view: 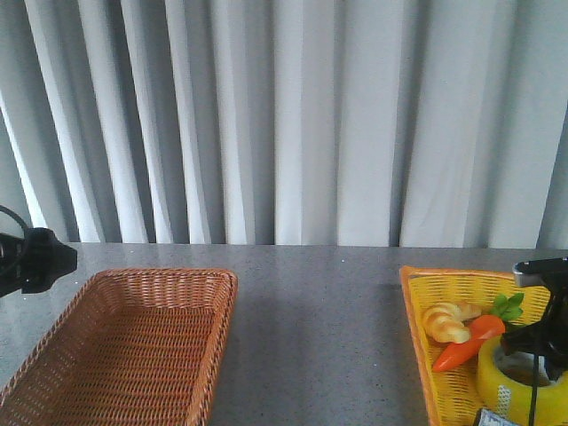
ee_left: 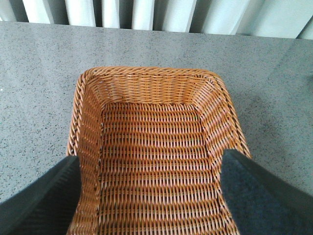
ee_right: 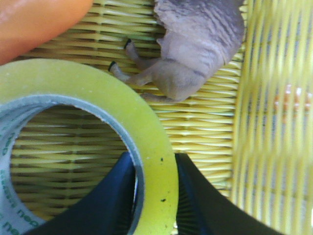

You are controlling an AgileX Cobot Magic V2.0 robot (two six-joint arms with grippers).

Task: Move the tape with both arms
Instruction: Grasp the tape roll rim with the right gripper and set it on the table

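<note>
Yellow tape [ee_right: 88,127] flat in yellow basket [view: 417,302], bench right | right hand [ee_right: 154,196] pinching roll wall, one finger inside core | left hand [ee_left: 151,196] wide above wicker basket [ee_left: 146,88] | step: pickup; next: lift, carry centre for handover.

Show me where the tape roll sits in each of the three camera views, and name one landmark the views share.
Front view: the tape lies at lower right, inside the yellow basket, beside the toy carrot.
Left wrist view: not in it; only the brown wicker basket shows.
Right wrist view: it fills the lower left, its wall between the right gripper fingers.
Shared landmark: the yellow basket's weave, in the front and right wrist views.
</note>
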